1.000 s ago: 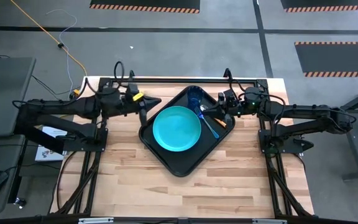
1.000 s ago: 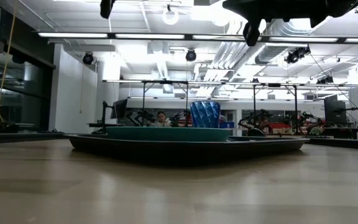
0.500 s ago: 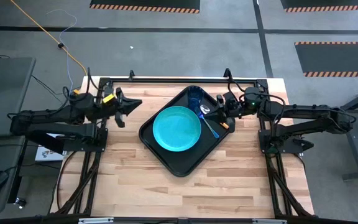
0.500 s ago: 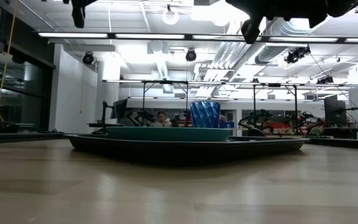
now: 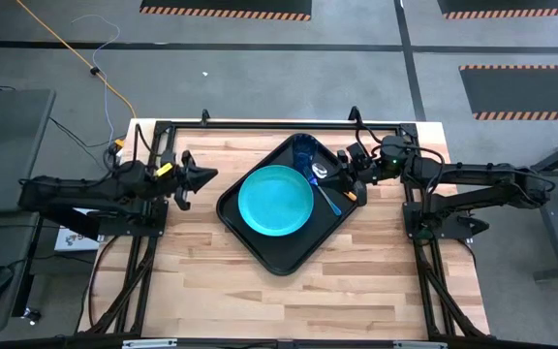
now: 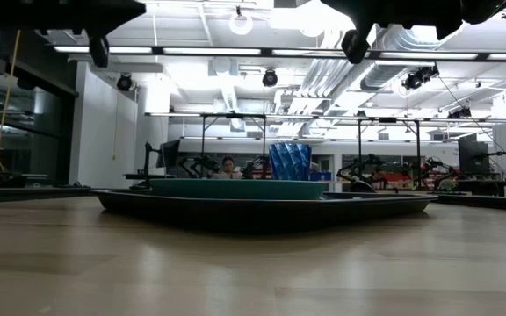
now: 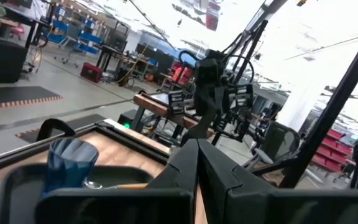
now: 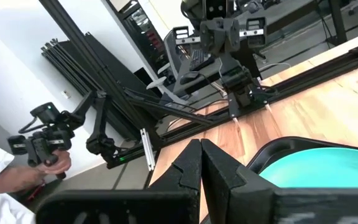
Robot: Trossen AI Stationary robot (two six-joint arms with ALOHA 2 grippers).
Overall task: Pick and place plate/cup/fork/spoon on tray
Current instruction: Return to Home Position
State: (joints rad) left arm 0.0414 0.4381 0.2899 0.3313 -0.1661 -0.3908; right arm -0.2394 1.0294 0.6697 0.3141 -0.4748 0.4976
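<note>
- Woodgrain planks in pale and honey tones make up the tabletop (image 5: 356, 281), framed by black metal rails.
- Matte black tray (image 5: 260, 247), rectangular with rounded corners and a raised rim, lies turned cornerwise at the middle of the tabletop.
- Round, shallow turquoise plate (image 5: 275, 201) of smooth plastic rests flat in the tray's centre and fills most of its width.
- Translucent dark-blue cup (image 5: 304, 150) stands upright in the tray's far corner, just beside the plate's rim. The low view shows its wall cut in shiny facets.
- Slim blue fork (image 5: 328, 199) lies flat on the tray between the plate and the right-hand rim.
- Small spoon (image 5: 321, 172) lies beside the fork. Its polished silver bowl is near the cup, and its orange handle runs toward the tray's right edge.
- Right gripper (image 5: 345, 171) hangs above the tray's right edge, over the spoon and fork handles. Its two dark, wedge-shaped fingers are pressed together and hold nothing.
- Left gripper (image 5: 209, 175) hovers over the tabletop's left part, clear of the tray's left corner. Its tapered fingers meet in a point and are empty.
</note>
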